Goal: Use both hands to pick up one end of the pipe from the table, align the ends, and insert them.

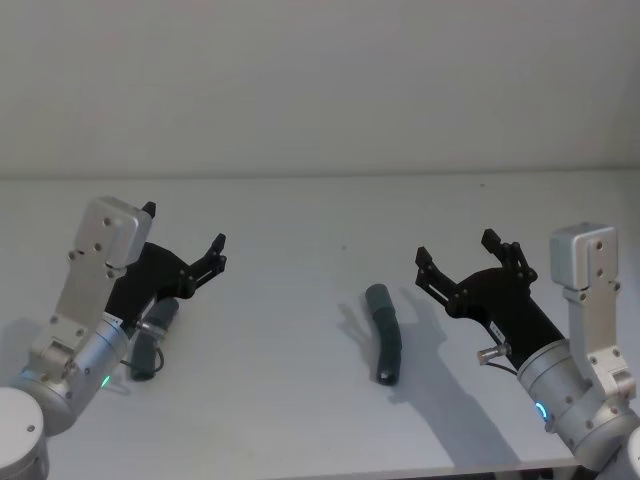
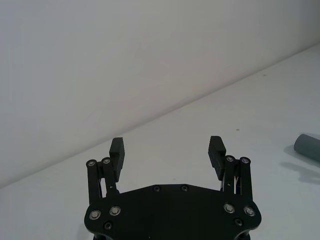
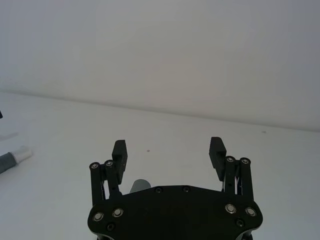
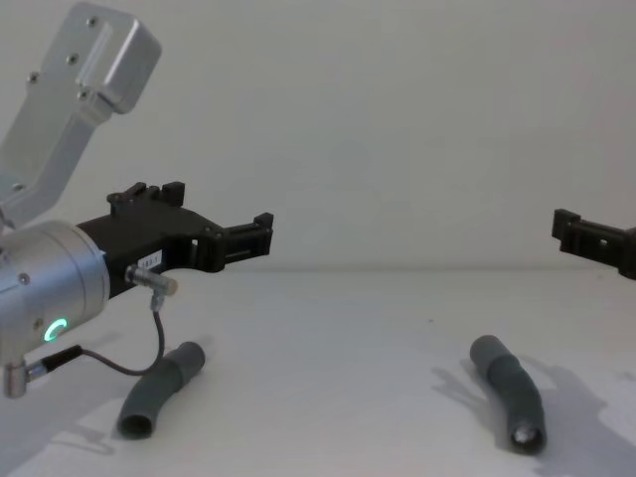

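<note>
Hose piece (image 1: 150, 342) partly hidden by spread left gripper (image 1: 184, 228), right gripper (image 1: 456, 248) spread too.

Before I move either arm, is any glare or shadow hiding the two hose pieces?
Head view: soft even light, no glare; the right hose casts faint shadows to both sides, and the left hose is partly hidden by the open left gripper. Chest view: both hoses show plainly, with soft shadows on the table.
</note>
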Controlling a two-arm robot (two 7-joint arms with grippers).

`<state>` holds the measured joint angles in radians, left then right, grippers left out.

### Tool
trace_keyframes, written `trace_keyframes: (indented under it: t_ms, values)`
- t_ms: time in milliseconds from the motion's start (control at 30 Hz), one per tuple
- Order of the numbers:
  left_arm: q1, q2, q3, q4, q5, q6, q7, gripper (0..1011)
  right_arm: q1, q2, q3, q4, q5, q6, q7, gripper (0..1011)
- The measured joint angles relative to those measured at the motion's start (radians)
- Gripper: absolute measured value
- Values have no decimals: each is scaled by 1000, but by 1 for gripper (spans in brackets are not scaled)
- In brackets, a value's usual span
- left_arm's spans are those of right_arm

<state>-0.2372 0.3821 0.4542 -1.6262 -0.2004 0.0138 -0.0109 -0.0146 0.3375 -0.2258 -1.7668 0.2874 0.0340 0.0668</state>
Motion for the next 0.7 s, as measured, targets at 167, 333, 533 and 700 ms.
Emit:
trace_keyframes:
  t_ms: [167,333,533,700]
  values:
    - [0,0,0,0,0,0,0,1001,0,0,0,0,0,0,0,1000]
    - [0,0,0,0,0,0,0,1001,0,0,0,0,0,0,0,1000]
    - [0,0,0,0,0,0,0,1001,0,0,0,0,0,0,0,1000]
    - [0,0,0,0,0,0,0,1001,0,0,0,0,0,0,0,1000]
